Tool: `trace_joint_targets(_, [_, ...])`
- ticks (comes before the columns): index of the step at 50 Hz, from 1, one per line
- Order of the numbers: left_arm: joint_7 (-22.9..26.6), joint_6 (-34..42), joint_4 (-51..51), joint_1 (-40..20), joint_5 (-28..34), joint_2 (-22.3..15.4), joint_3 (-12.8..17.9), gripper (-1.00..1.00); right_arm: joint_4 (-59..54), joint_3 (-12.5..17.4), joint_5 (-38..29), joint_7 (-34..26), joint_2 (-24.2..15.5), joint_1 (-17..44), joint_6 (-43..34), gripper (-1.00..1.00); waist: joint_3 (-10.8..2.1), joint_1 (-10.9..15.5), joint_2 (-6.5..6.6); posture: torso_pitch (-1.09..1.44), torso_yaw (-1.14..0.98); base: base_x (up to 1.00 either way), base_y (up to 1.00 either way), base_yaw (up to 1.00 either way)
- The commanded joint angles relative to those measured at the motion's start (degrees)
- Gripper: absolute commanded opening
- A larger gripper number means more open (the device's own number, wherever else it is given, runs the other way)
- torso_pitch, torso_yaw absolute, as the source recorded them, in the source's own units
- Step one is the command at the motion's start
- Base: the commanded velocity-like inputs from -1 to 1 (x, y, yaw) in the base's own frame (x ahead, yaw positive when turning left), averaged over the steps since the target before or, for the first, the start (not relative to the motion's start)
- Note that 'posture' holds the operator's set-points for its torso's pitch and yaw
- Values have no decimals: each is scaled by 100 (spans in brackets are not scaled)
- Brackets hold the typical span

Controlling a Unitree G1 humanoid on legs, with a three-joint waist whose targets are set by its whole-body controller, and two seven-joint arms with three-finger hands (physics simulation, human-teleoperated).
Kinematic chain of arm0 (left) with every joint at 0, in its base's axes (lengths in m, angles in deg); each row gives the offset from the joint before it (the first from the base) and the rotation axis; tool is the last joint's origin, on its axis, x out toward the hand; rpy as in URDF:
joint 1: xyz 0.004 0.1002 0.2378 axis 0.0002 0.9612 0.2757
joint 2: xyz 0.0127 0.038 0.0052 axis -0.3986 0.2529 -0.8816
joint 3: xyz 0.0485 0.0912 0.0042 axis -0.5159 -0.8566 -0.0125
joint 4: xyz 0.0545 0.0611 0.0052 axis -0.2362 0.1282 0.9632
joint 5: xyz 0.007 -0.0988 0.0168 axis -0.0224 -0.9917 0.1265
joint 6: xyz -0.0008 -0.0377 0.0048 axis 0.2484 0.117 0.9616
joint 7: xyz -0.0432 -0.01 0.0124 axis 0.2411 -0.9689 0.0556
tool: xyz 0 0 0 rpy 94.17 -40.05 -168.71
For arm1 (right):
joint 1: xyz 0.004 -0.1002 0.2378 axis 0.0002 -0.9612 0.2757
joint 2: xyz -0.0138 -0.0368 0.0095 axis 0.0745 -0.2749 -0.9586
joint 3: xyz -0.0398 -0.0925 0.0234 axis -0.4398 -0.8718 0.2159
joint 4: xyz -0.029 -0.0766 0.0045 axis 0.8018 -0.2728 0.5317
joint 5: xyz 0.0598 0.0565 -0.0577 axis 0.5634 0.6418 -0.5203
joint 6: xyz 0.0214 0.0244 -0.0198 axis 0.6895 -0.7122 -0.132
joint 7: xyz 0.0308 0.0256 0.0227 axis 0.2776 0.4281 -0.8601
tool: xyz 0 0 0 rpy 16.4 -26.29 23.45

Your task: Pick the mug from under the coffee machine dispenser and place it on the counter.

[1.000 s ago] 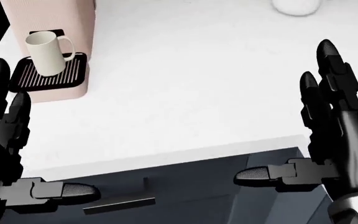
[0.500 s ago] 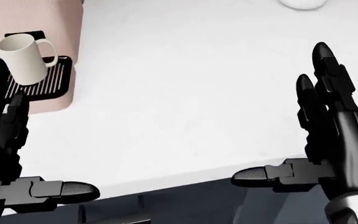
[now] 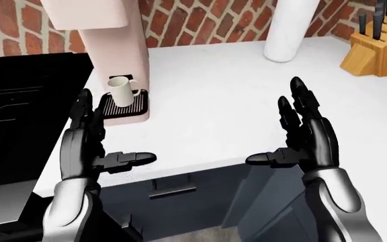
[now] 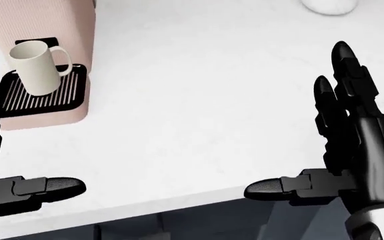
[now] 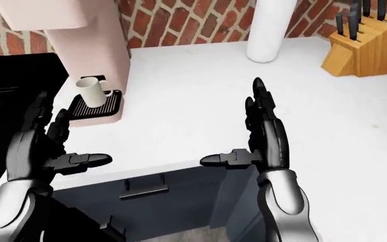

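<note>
Two black three-finger hands hover over the near edge of the white counter (image 3: pixel 207 116), both spread wide and grasping nothing: the left hand (image 3: pixel 86 146) at lower left of the left-eye view, the right hand (image 3: pixel 307 138) at lower right. The cream mug (image 4: pixel 37 67) stands upright on the black drip tray (image 4: pixel 18 97) of the pink coffee machine (image 3: pixel 123 50), upper left. I judge the reach just begun; next, the left hand likely must close round the mug.
</note>
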Motion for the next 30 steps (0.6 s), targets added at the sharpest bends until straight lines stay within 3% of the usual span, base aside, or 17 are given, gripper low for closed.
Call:
trace_joint_targets(1, [-43, -243, -79, -124, -22, -76, 71, 100, 206, 23, -14, -7, -30, 102, 163, 100, -91, 0, 17, 0, 0, 0, 0, 0])
trace_joint_targets(8, [-13, -559, 375, -280, -131, -264, 262, 100, 195, 42, 14, -10, -13, 109, 167, 100, -90, 6, 33, 0, 0, 0, 0, 0])
trace_joint_targets(19, [9, -1140, 1249, -708, -290, -546, 272, 100, 215, 21, 27, -7, -6, 85, 165, 100, -105, 14, 44, 0, 0, 0, 0, 0])
trace_joint_targets(30, [-42, -799, 1584, -1328, -521, -881, 322, 100, 251, 43, 64, 11, -18, 112, 107, 100, -124, 5, 64, 0, 0, 0, 0, 0])
